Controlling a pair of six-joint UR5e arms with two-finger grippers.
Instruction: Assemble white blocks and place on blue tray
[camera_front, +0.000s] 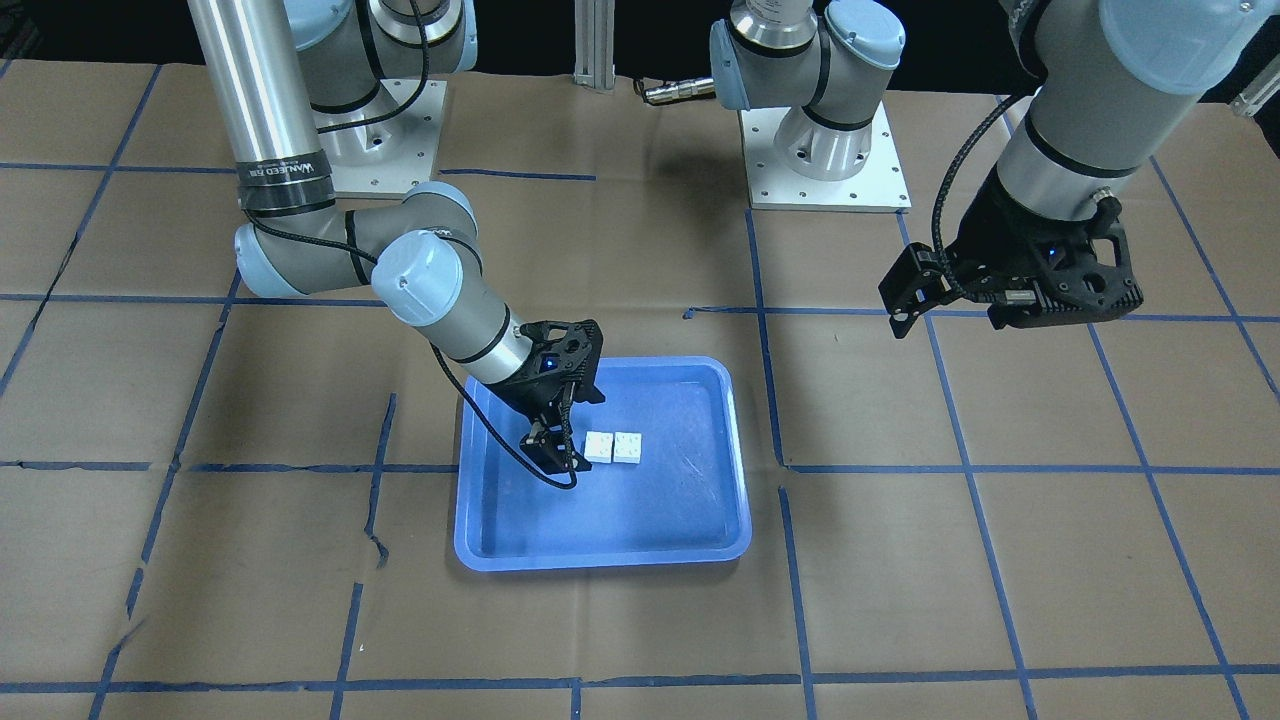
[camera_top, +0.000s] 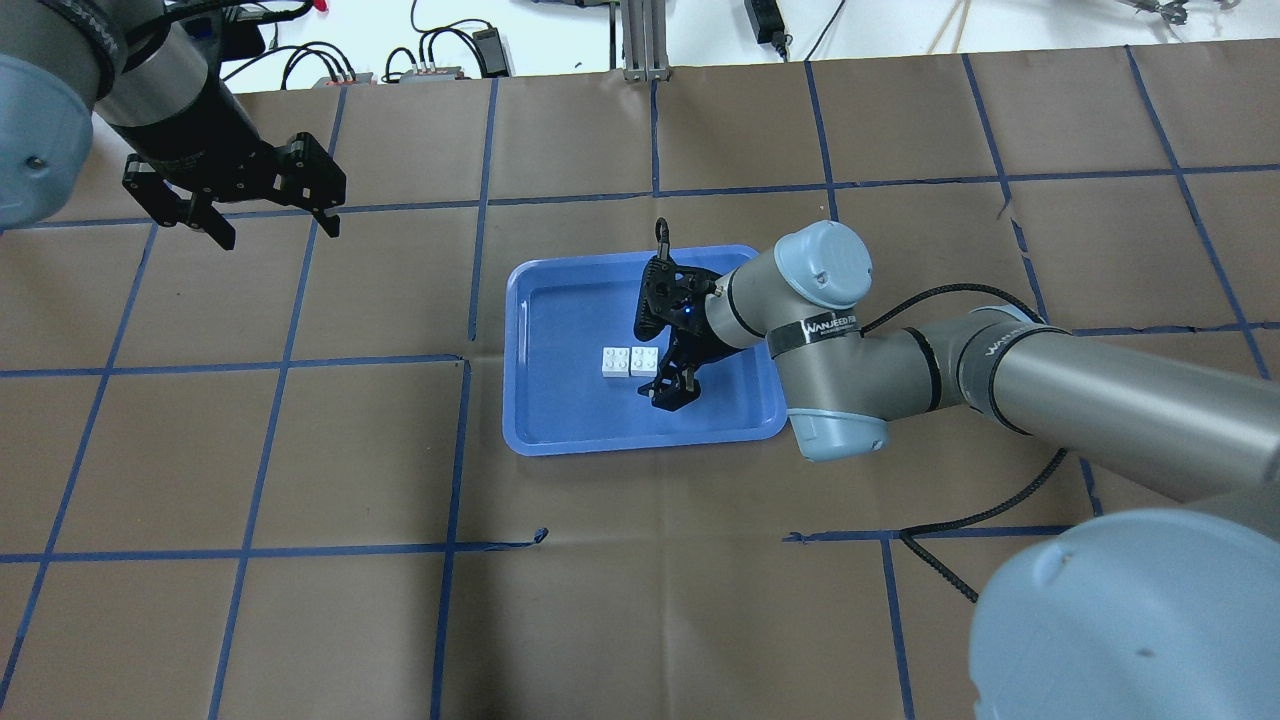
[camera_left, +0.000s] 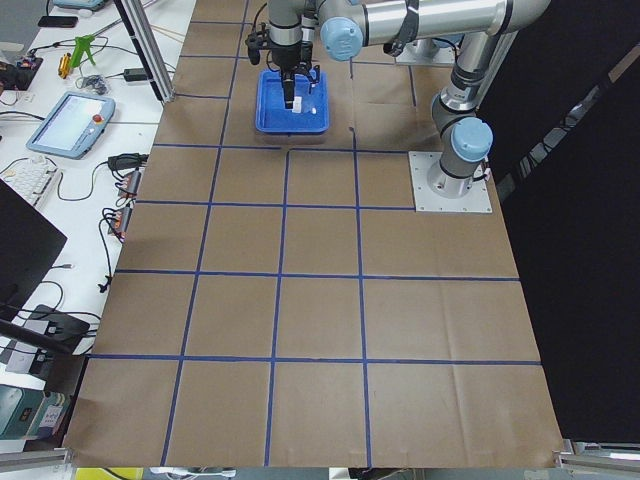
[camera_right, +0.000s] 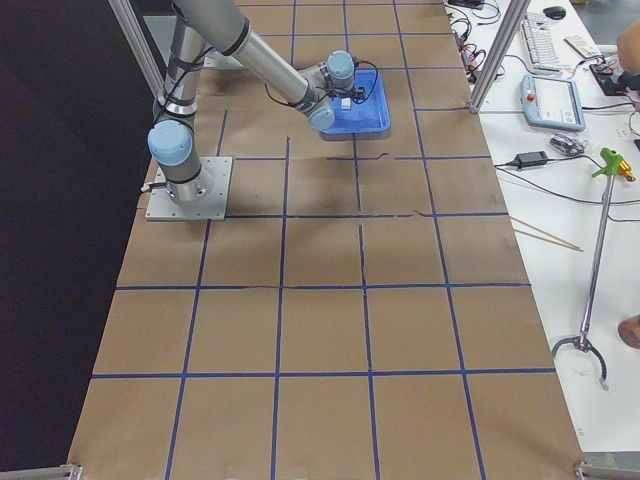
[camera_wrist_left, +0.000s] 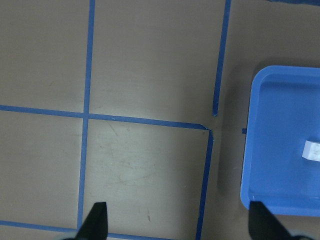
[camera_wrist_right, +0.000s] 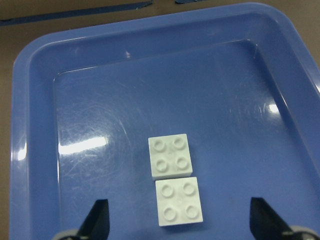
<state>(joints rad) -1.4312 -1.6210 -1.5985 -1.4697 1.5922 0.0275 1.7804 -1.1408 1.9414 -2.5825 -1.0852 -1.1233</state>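
Two white blocks (camera_front: 599, 447) (camera_front: 628, 447) lie side by side, touching, studs up, on the floor of the blue tray (camera_front: 680, 510). They also show in the overhead view (camera_top: 616, 362) (camera_top: 644, 360) and in the right wrist view (camera_wrist_right: 171, 156) (camera_wrist_right: 179, 201). My right gripper (camera_front: 570, 425) is open and empty, low over the tray, with its fingers to either side of the nearer block. My left gripper (camera_top: 272, 222) is open and empty, raised over bare table well away from the tray (camera_top: 560, 420).
The table is covered in brown paper with a blue tape grid. Both arm base plates (camera_front: 825, 170) stand at the robot's side of the table. The left wrist view shows the tray's edge (camera_wrist_left: 250, 150) and one block (camera_wrist_left: 312, 150).
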